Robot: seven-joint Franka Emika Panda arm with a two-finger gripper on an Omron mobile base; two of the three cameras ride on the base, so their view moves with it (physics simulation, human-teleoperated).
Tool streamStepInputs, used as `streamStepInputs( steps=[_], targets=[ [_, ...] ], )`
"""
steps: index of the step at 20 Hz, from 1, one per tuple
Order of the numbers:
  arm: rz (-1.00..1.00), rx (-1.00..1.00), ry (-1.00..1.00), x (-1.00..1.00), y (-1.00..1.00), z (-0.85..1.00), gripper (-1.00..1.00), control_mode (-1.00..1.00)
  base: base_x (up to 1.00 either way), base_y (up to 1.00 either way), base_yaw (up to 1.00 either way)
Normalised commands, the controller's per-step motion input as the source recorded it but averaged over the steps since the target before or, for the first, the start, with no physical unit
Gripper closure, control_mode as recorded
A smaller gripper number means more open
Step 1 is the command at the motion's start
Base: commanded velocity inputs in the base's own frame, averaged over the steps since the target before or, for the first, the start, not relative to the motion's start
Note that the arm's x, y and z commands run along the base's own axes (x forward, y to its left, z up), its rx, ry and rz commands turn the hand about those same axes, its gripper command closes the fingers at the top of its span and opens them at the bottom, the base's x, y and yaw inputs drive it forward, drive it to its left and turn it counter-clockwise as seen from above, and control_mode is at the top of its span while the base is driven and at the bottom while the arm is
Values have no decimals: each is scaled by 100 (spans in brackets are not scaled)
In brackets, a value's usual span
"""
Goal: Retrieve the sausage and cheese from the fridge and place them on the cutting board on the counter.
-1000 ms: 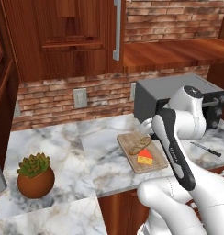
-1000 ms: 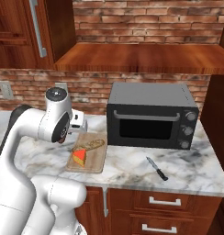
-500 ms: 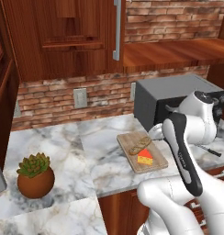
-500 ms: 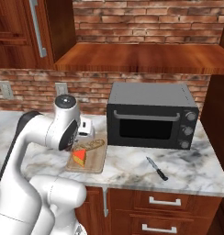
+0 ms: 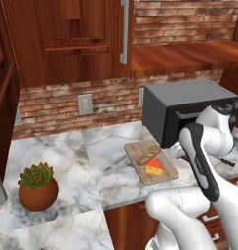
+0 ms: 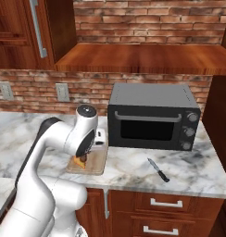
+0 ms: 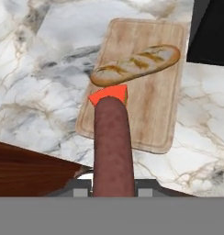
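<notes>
The marble tabletop (image 7: 36, 78) carries the cutting board (image 7: 155, 105), which lies just ahead of and below the hand (image 7: 113, 183). On the board, the bread loaf (image 7: 137, 64) lies farthest out, and the cheese (image 7: 111, 95) sits right beyond the sausage's tip. The hand is clenched on the sausage (image 7: 113, 147), whose long axis points straight out toward the board.

Glossy white arm (image 5: 201, 161) segments with dark joint bands.
</notes>
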Motion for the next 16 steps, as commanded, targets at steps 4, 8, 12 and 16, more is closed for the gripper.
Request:
streamStepInputs(
  steps=[4, 8, 12, 16],
  targets=[
    [17, 0, 14, 21, 4, -51, 100, -100, 0, 0, 0],
    [4, 1, 16, 25, -2, -39, 100, -100, 0, 0, 0],
    [0, 7, 9, 18, -8, -35, 100, -100, 0, 0, 0],
    [0, 11, 2, 17, -15, -32, 100, -100, 0, 0, 0]
  ],
)
